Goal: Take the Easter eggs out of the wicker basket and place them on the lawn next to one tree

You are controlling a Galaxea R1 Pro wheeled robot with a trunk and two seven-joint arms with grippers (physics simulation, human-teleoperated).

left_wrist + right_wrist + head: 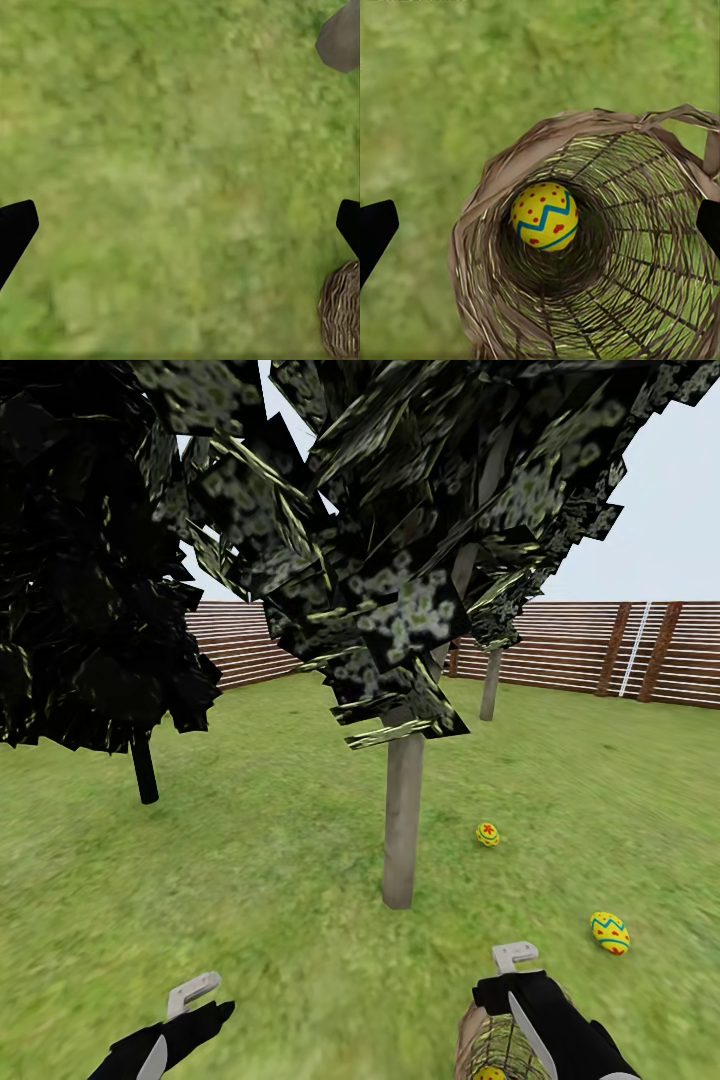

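Eggs: one [544, 216] sits deep in our wicker basket [660, 225]; two [487, 834] [610, 932] lie on the lawn [250, 840] right of the pale tree [403, 830].
Right gripper [540, 229]: spread wide above the basket.
Left gripper [180, 225]: spread wide over grass.

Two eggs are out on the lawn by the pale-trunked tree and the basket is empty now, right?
Not quite. Two eggs do lie on the lawn by the pale-trunked tree, but the wicker basket is not empty: the right wrist view shows a third egg at its bottom.
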